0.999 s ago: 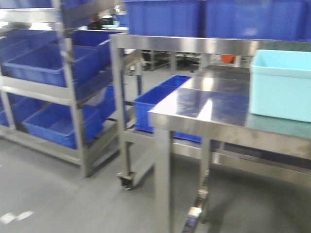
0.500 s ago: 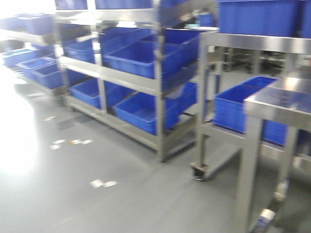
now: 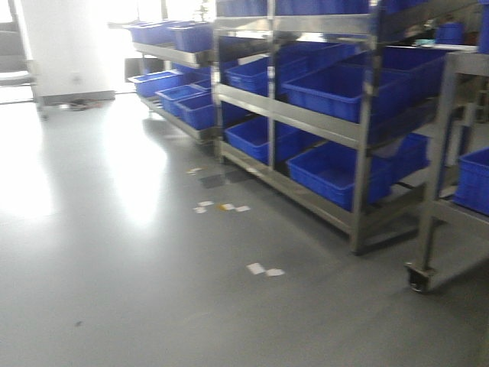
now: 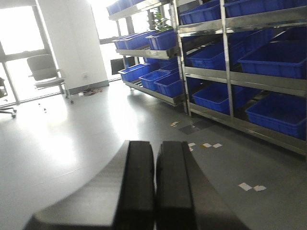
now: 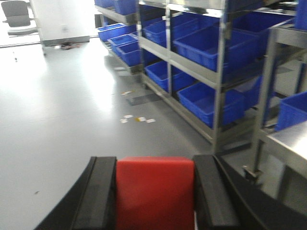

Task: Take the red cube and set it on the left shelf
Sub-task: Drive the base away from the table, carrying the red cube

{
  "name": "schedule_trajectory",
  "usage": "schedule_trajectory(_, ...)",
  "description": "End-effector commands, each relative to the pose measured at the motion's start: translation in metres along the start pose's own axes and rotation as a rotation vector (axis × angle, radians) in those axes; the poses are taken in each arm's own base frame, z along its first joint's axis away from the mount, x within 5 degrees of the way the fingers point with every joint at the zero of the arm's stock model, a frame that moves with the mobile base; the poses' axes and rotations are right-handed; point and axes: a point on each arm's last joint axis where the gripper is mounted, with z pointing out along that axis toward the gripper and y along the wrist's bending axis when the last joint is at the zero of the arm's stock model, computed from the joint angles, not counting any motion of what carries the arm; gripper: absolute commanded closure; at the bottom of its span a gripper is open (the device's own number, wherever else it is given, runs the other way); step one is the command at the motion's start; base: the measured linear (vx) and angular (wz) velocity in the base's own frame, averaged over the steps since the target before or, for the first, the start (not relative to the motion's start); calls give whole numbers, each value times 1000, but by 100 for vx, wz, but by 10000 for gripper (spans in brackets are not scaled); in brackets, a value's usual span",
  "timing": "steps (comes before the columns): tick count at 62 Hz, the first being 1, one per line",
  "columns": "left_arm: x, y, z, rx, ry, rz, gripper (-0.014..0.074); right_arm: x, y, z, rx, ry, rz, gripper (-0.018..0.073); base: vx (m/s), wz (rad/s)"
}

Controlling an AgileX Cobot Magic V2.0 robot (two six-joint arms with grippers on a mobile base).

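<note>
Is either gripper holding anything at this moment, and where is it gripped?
The right gripper holds the red cube, clamped by its two opposite side faces between the black fingers. The left gripper is shut on nothing.

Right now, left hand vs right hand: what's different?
The left hand has its fingers pressed together with nothing between them. On the right hand they are held apart, clamped on the red cube. So the left hand is empty and the right hand is loaded. Both have black fingers and point out over the grey floor toward a steel rack of blue crates.
</note>
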Motion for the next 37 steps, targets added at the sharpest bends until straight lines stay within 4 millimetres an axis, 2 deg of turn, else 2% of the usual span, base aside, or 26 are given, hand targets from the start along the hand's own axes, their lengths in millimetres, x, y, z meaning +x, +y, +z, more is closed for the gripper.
schedule_trajectory(1,-1,0,0,-5,-69,-5,491,-18,1,-1,-7,-114,-20,503,-17,50)
schedule_trajectory(23,-1,0,0,-5,-69,-5,491,-18,1,-1,-7,-114,-20,503,-13,55)
schedule_trajectory(37,-1,0,0,-5,-69,-5,491,-18,1,-1,-7,-114,-20,503,-12,36)
